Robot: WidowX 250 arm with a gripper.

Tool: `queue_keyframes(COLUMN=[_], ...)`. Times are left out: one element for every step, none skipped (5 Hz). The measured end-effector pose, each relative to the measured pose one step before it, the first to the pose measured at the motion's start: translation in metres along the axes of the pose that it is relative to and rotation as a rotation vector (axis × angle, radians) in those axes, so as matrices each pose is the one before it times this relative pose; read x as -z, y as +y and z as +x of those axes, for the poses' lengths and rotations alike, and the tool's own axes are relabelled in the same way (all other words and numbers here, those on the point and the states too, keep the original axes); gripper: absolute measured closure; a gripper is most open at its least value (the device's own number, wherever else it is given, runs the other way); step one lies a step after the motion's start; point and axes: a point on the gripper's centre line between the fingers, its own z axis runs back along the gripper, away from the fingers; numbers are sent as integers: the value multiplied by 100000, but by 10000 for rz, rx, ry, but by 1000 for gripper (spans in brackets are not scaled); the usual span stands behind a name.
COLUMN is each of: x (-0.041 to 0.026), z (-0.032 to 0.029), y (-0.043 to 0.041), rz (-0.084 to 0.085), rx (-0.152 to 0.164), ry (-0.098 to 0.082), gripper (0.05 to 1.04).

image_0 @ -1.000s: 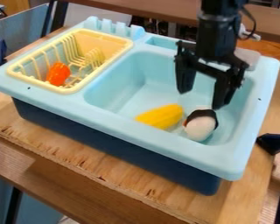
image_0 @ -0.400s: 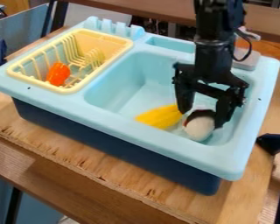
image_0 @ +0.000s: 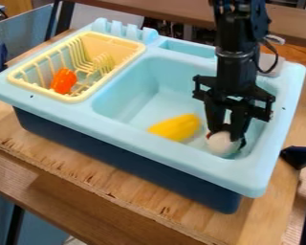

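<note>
My gripper [image_0: 228, 136] is closed on a white, dark-topped rounded toy [image_0: 221, 145] low in the toy sink [image_0: 133, 98], fingers on opposite sides, probably to stop it rolling. Beside me lies a yellow elongated toy [image_0: 176, 128]; farther off, the dish rack [image_0: 44, 92] contains an orange toy [image_0: 63, 81].
</note>
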Motion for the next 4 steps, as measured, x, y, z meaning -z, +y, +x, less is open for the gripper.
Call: queue_keyframes(x=[138,111,-293,-3835], z=[17,-18,-164,-1429], y=[132,-54,-70,-557], rz=[70,-38,-28,635], rx=[-189,100,135,144], ry=[-50,33,79,-369], gripper=[837,937,1009,1030])
